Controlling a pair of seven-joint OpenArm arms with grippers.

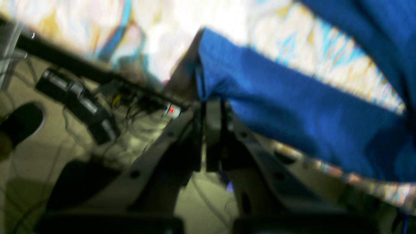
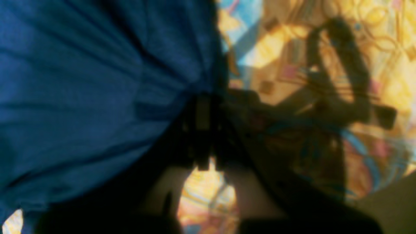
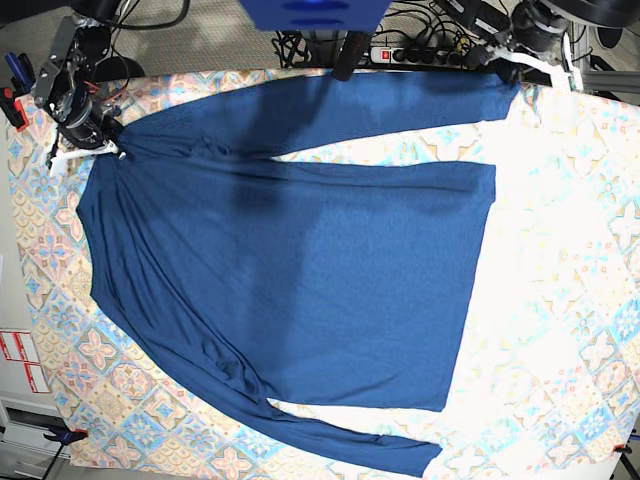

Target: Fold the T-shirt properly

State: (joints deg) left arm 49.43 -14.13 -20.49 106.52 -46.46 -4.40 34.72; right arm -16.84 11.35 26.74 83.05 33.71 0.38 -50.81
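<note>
The dark blue long-sleeved T-shirt (image 3: 300, 260) lies spread flat on the patterned tablecloth (image 3: 560, 260), hem to the right. One sleeve stretches along the far edge and the other (image 3: 350, 440) lies along the near edge. My left gripper (image 3: 508, 62) is at the far right corner, shut on the cuff of the far sleeve (image 1: 292, 107); in the left wrist view its tips (image 1: 212, 102) pinch the cloth's corner. My right gripper (image 3: 108, 143) is at the far left, shut on bunched fabric (image 2: 97, 97) at the shoulder, with folds fanning out from the tips (image 2: 208, 100).
A power strip (image 3: 420, 52) with a red switch (image 1: 171, 110) and tangled cables runs behind the table's far edge. A blue block (image 3: 315, 12) sits above the far middle. Clamps (image 3: 10, 100) hold the cloth at the left edge.
</note>
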